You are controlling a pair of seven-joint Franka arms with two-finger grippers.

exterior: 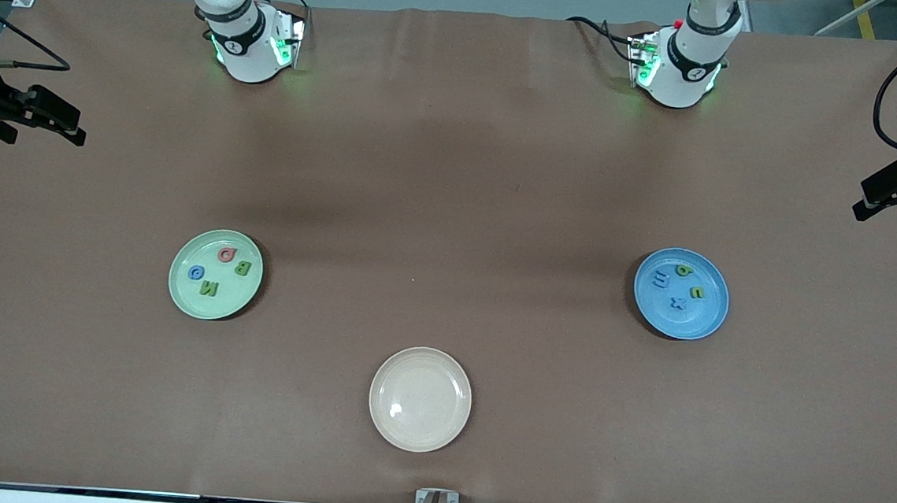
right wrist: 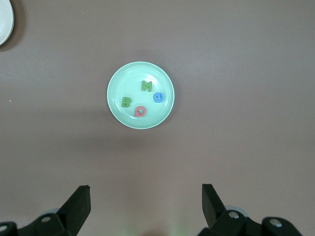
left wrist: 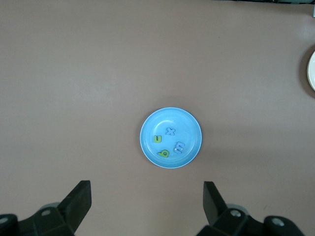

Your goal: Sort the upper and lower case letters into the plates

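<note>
Plates: green (exterior: 215,274) four letters, blue (exterior: 681,293) four; both fingers spread wide, empty.

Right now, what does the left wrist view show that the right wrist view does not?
Only the left wrist view shows the blue plate with four letters in it, under the open left claw. Only the right wrist view shows the mint green plate with four letters, under the open right claw. Both share the brown table and an edge of the cream plate.
</note>
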